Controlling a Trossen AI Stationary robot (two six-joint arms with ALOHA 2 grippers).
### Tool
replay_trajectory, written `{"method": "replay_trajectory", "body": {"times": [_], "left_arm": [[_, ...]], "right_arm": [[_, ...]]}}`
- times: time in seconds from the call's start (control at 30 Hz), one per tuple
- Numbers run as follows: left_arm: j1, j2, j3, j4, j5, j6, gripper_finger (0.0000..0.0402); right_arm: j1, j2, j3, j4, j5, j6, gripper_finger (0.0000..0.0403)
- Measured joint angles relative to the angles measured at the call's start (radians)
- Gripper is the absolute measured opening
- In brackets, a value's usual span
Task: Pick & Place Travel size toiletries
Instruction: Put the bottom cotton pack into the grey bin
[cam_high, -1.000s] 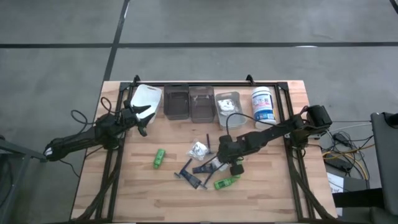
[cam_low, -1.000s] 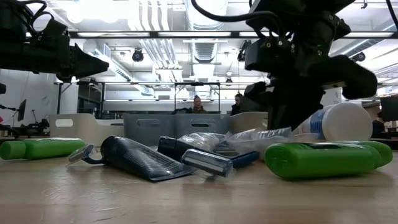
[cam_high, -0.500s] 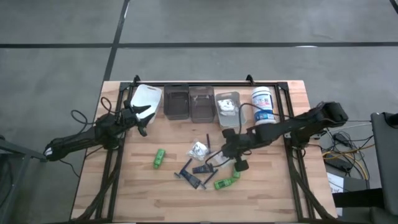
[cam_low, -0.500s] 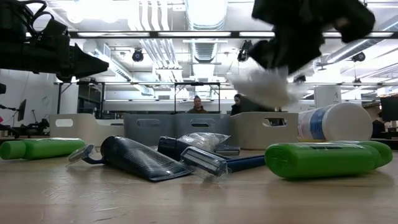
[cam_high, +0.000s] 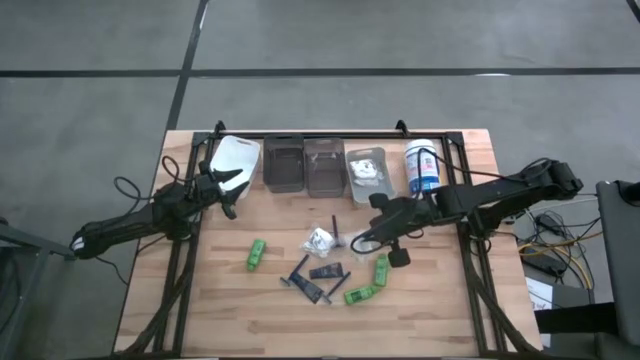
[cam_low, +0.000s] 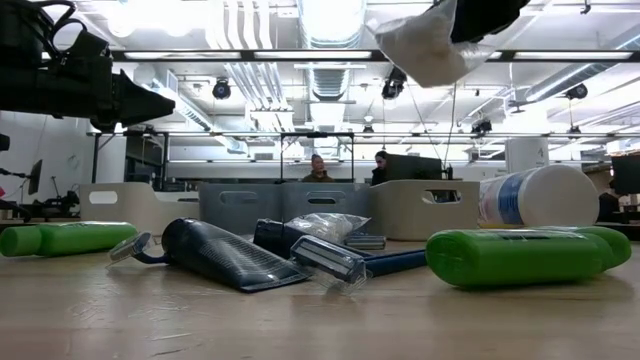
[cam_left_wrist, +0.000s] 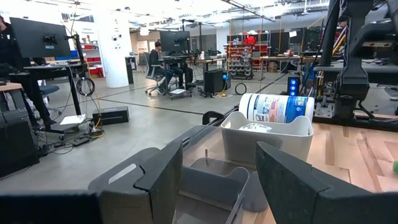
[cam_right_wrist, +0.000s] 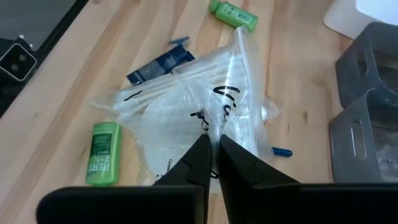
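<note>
My right gripper (cam_high: 376, 226) hangs above the table's middle right, shut on a clear packet (cam_right_wrist: 186, 112) with white contents. The packet also shows at the top of the low view (cam_low: 420, 45). Below lie another packet (cam_high: 320, 240), dark razors (cam_high: 308, 282), a small dark tube (cam_high: 327, 271) and three green bottles (cam_high: 256, 253) (cam_high: 381, 268) (cam_high: 362, 294), all flat on the wood. My left gripper (cam_left_wrist: 217, 180) waits open at the far left beside a white bin (cam_high: 237, 158), with nothing between its fingers. My right gripper pinches the clear packet between its two fingers at an upper part of the bag (cam_right_wrist: 211, 138). The fingers slant downward from the table's right side. The packet hangs below them, crumpled and slack, lifted clear of the table and the other items.
Along the far edge stands a row of bins: white (cam_high: 237, 158), dark (cam_high: 283, 165), clear (cam_high: 323, 167) and white (cam_high: 365, 170), the last with a packet inside. A white tub with a blue label (cam_high: 423, 168) lies beside them. Bare wood lies along the near edge.
My right gripper has risen from the pile, staying shut, and drawn back toward the table's right and far side, tipping less steeply. The packet has come up with it, from lying among the razors to hanging clear. A razor in the pile has shifted slightly.
</note>
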Motion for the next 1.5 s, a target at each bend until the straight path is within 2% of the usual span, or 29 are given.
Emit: {"method": "replay_trajectory", "body": {"times": [0.33,0.7,0.97,1.23,1.5], "left_arm": [[0.000,0.000,0.000,0.000,0.000,0.000,0.0207],[0.000,0.000,0.000,0.000,0.000,0.000,0.0206],[0.000,0.000,0.000,0.000,0.000,0.000,0.0207],[0.000,0.000,0.000,0.000,0.000,0.000,0.0206],[0.000,0.000,0.000,0.000,0.000,0.000,0.0207]], "right_arm": [[0.000,0.002,0.000,0.000,0.000,-0.071,0.0013],[-0.015,0.002,0.000,-0.001,0.041,-0.155,0.0045],[-0.105,0.002,0.000,-0.048,0.169,-0.210,0.0061],[-0.237,0.002,0.000,-0.085,0.168,-0.206,0.0075],[-0.264,0.002,0.000,-0.086,0.163,-0.173,0.0059]]}}
